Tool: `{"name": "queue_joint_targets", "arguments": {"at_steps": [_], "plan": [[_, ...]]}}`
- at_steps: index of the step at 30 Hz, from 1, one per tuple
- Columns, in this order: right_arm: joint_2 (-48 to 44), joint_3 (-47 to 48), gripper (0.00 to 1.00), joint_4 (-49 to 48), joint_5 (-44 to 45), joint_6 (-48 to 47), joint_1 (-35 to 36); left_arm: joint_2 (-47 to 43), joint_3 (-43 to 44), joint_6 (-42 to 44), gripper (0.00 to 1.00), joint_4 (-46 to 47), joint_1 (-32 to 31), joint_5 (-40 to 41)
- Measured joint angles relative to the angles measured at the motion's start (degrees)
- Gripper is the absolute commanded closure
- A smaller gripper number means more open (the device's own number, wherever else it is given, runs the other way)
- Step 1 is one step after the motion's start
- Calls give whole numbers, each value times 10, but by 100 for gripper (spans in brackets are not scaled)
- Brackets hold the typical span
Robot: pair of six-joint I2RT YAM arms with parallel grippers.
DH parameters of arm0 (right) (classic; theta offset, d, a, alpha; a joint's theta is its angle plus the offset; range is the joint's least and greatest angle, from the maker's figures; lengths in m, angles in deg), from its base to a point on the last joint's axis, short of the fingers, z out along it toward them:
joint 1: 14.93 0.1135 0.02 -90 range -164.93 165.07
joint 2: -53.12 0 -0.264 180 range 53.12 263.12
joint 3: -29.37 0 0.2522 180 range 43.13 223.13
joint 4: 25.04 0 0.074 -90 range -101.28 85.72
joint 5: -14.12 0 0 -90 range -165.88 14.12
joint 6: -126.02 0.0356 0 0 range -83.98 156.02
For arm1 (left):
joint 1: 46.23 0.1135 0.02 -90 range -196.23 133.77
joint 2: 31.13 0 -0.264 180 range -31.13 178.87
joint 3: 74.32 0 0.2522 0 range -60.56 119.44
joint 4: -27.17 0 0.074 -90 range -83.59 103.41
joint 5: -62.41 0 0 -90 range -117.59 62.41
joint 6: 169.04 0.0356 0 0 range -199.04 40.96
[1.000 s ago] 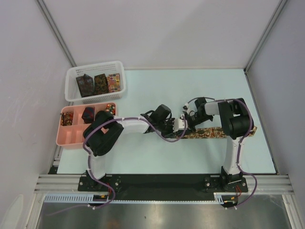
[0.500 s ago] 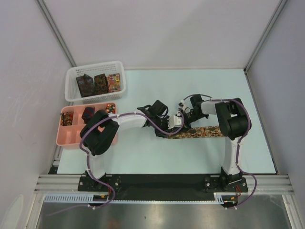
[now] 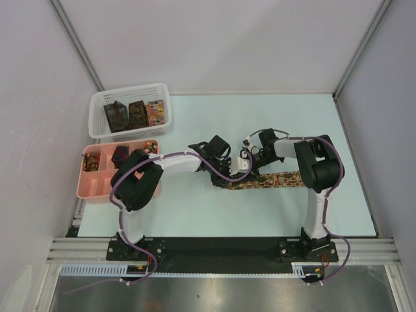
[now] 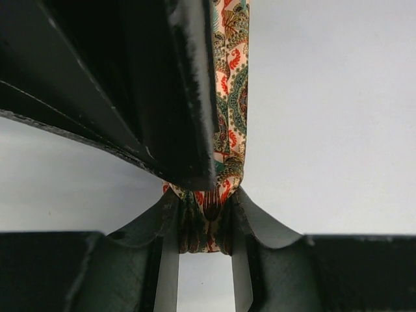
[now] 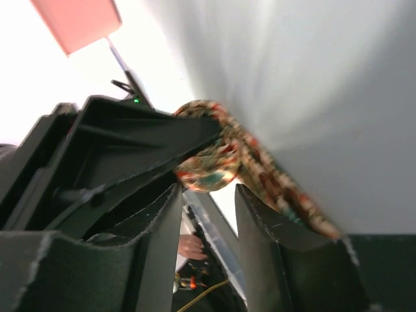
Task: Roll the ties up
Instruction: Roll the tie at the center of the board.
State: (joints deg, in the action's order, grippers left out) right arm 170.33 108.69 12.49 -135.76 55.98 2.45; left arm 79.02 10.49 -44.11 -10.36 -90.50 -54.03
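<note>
One brown-gold tie (image 3: 273,180) is lying as a strip on the table (image 3: 195,214), well to the right of the pink tray (image 3: 91,185). We're seeing the L gripper (image 4: 205,208) clenching the tie's curled end nearest that tray. The R gripper (image 5: 208,190) is standing released, w/ fingers apart just beside the curl.

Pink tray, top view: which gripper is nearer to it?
Left. The left gripper, shut on the tie, is right of the pink tray, near the middle of the table. The right gripper, open, is just past it, farther right.
</note>
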Motion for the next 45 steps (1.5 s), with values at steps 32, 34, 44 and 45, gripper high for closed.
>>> {"name": "queue_joint_targets", "arguments": {"at_steps": [32, 34, 44, 45], "plan": [[2, -47, 100, -28, 16, -9, -34, -94, -97, -67, 17, 118, 63, -31], [3, -44, 100, -18, 21, -23, -38, -98, -101, -72, 14, 142, 63, -43], [7, -30, 100, 14, 33, -44, -37, -79, -113, -91, 12, 200, 30, -71], [8, -29, 100, 15, 33, -45, -37, -76, -113, -91, 13, 203, 22, -68]]}}
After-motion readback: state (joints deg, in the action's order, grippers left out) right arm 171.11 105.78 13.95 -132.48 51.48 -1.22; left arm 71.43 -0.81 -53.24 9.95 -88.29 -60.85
